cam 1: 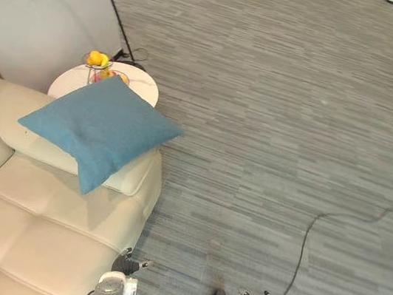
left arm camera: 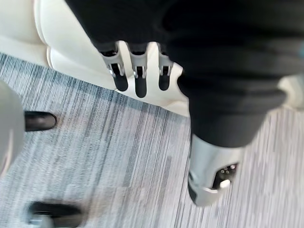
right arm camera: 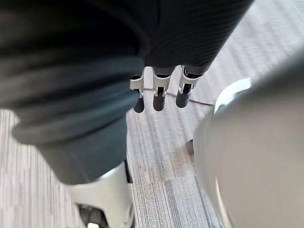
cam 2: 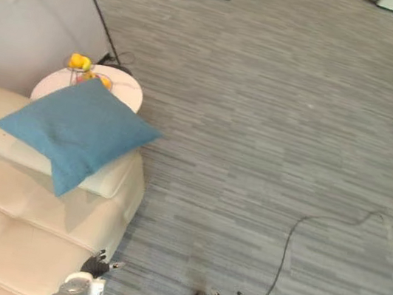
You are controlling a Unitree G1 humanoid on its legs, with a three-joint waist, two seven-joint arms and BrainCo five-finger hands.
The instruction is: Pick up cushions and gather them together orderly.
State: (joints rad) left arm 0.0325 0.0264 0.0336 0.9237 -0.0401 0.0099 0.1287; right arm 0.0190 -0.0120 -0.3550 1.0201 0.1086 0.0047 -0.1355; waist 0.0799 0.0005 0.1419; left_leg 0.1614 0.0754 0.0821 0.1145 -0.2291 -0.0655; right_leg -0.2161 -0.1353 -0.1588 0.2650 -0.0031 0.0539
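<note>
Cushion [cam 1: 102, 131], one, blue-teal, square, plump. It lies flat on the padded armrest [cam 1: 33, 138] at the end of the sofa, tilted as a diamond. One corner reaches past the armrest's outer edge toward the floor side, and the opposite corner lies on the armrest nearer the sofa's back. The nearest corner hangs down over the seat.

Sofa [cam 1: 41, 228], cream, stitched seat panels, standing on the carpet floor [cam 1: 296, 133], which is grey with fine stripes.

Table [cam 1: 142, 88], small, round, pale top, just beyond the armrest. The cushion's far corner overlaps its near edge in the head views; whether they touch cannot be told. Wire bowl [cam 1: 94, 65] with yellow and orange fruit [cam 1: 98, 59] at the table's far edge.

Left robot hand [left arm camera: 137, 78]: hanging low beside the sofa's front edge, fingers straight and relaxed, holding nothing, well apart from the cushion.

Right robot hand [right arm camera: 160, 92]: hanging over the carpet, fingers straight and loose, holding nothing.
</note>
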